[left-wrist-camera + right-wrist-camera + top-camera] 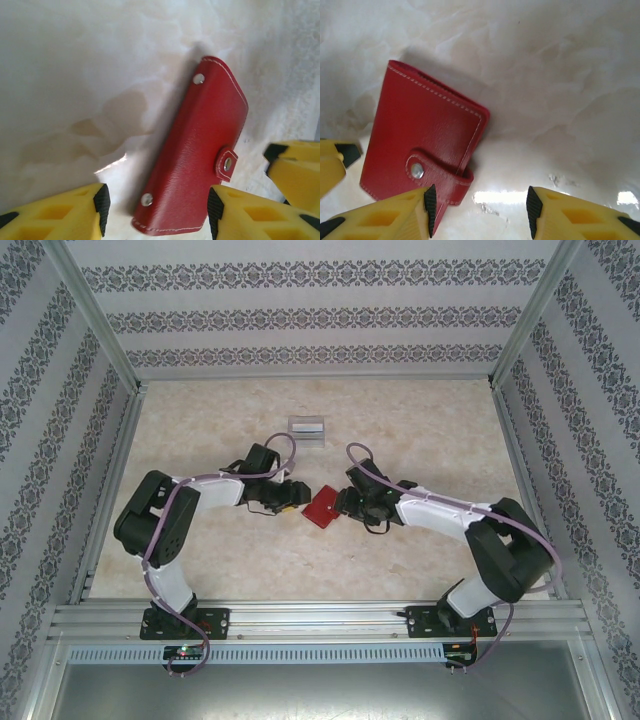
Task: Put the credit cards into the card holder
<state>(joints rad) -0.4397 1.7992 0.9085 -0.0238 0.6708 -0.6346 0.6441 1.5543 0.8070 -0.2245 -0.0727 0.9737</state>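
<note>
My left fingers (55, 215) and right fingers (580, 215) are spread at the red wallet (322, 507) on the worktop (220, 550). I think the cards are inside: thin, slippery, best pinched by the edges. The holder (307, 428) stands farther back.

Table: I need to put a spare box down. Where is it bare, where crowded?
Bare: the far right, between the card holder and the right wall; the far left corner; the near middle, along the metal rail. Crowded: the centre, where the left gripper and the right gripper flank the red wallet.
</note>
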